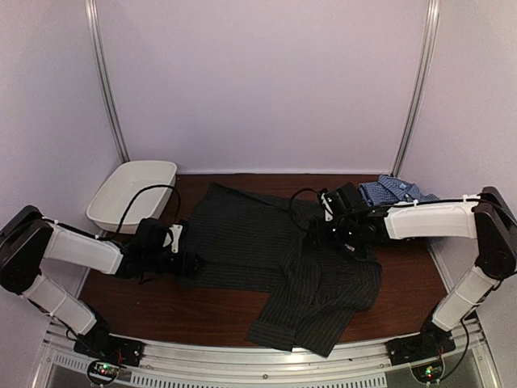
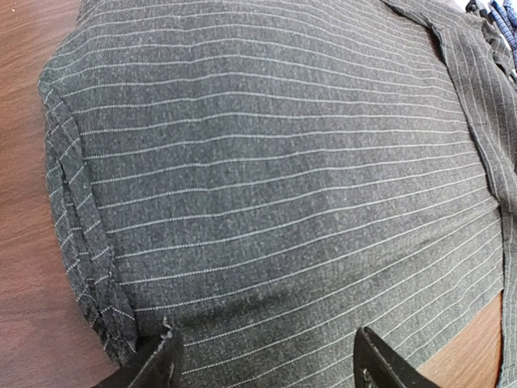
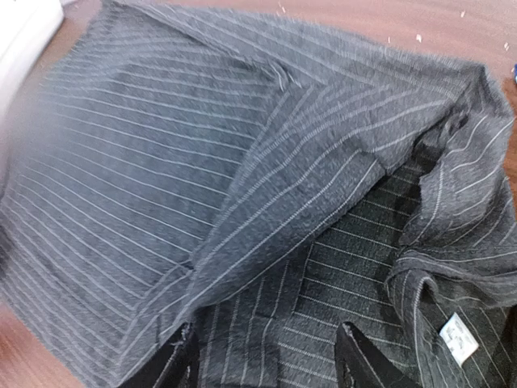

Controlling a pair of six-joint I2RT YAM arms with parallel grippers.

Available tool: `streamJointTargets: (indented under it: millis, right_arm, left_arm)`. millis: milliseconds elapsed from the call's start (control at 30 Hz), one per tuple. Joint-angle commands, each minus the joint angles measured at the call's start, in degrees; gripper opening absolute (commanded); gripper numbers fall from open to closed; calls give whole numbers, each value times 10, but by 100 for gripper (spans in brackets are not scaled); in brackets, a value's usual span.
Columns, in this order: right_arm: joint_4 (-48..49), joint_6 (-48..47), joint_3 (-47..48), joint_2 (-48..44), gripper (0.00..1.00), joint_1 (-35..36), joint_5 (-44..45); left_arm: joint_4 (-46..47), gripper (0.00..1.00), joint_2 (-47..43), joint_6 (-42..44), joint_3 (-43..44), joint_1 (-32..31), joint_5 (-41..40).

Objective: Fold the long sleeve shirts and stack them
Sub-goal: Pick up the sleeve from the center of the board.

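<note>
The black pinstriped long sleeve shirt lies partly spread in the middle of the brown table, with a fold running toward the front. The blue-and-white check shirt lies bunched at the back right. My left gripper is low at the black shirt's left edge. It is open over flat cloth, with fingertips on either side and nothing between them. My right gripper hovers over the shirt's upper right. It is open above a folded flap, fingertips apart.
A white rectangular tub stands at the back left, close behind the left arm. A white label shows in the crumpled collar area. Bare wood lies left of the shirt. Walls close in on three sides.
</note>
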Motion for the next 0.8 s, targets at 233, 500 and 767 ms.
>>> streamJointTargets:
  millis: [233, 500, 767]
  right_arm:
    - [12, 33, 5, 11, 60, 54, 15]
    - [9, 14, 65, 121, 31, 58, 24]
    - [-91, -56, 212, 104, 0, 38, 127]
  left_arm:
    - [32, 73, 12, -4, 0, -3, 10]
    - [26, 73, 2, -3, 1, -3, 9]
    - [31, 73, 12, 4, -5, -3, 4]
